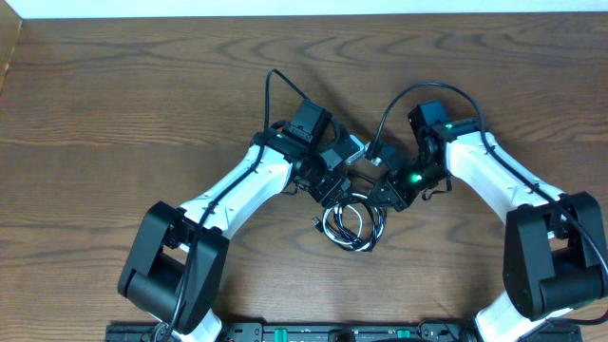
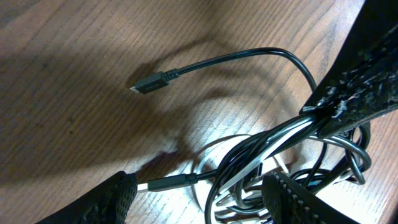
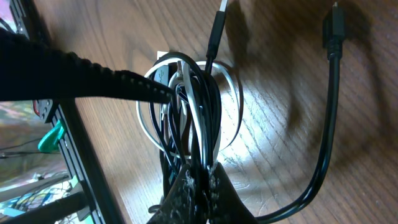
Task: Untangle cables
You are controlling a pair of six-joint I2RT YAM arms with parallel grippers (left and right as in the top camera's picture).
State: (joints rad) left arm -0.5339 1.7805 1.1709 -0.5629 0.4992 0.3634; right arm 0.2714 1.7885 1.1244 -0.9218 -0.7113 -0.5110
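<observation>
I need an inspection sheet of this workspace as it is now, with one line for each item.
Surface: wooden table, bare grain, no stains seen.
Job's things: black cable and white cable coiled together in one tangle; two black plugs stick out free.
Clutter: nothing seen.
Grippers: left gripper open, fingers on either side of the tangle; right gripper shut on the tangle.
Cables: thick black arm cables arch over both wrists.
Surroundings: black rail at the near edge; white strip along the far edge.
</observation>
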